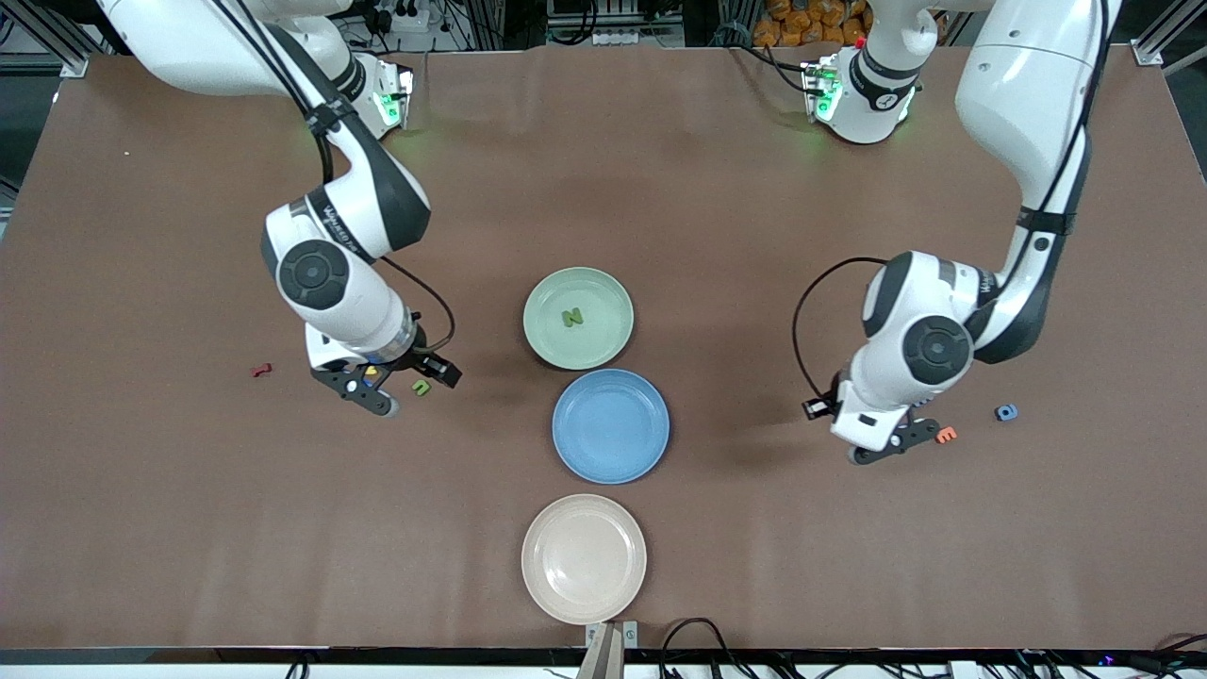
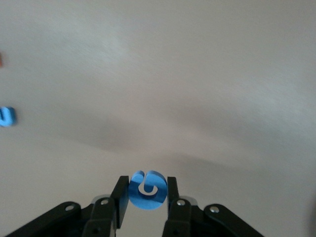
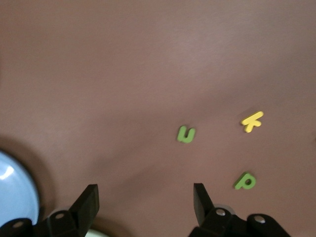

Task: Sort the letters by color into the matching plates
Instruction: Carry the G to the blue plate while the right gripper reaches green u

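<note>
My left gripper (image 2: 147, 186) is shut on a blue letter (image 2: 146, 193), low over the table toward the left arm's end (image 1: 888, 447). Another blue letter (image 1: 1006, 412) lies on the table beside it (image 2: 6, 116). My right gripper (image 3: 145, 196) is open with nothing between its fingers, well above the table (image 1: 377, 394) toward the right arm's end. Two green letters lie close by, a "u" (image 3: 186, 134) and a "p" (image 3: 245, 181); one shows from the front (image 1: 421, 387). The pale green plate (image 1: 542, 292) holds a green letter (image 1: 571, 318). The blue plate (image 1: 611, 443) holds nothing.
A beige plate (image 1: 584, 558) sits nearest the front camera, in line with the other two plates. A yellow letter (image 3: 252, 121) lies by the green ones, a red letter (image 1: 261, 370) beside the right arm, and an orange letter (image 1: 946, 435) by the left gripper.
</note>
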Motion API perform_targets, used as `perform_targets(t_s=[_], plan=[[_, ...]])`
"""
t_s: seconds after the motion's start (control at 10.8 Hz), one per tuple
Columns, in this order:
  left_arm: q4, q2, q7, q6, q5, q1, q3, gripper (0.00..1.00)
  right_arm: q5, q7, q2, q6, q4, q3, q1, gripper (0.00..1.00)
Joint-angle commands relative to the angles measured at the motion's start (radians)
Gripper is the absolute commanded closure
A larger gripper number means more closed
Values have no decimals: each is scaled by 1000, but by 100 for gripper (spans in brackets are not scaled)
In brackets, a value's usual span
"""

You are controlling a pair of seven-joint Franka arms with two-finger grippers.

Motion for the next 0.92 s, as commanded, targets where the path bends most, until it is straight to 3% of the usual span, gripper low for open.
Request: perform_targets(t_s=[0.0,0.37,0.83], plan=[[28,8,-84,-24,-20,-39,-41,100,23,11,-27,14,-60,10,-76,18],[55,22,-144,-24,-108,-100,-43,100,23,18,-15,225,-197,-62,-79,28],[169,103,-231,-19,-188,-185,-41,100,23,37,68,330,-211,-93,-24,36]])
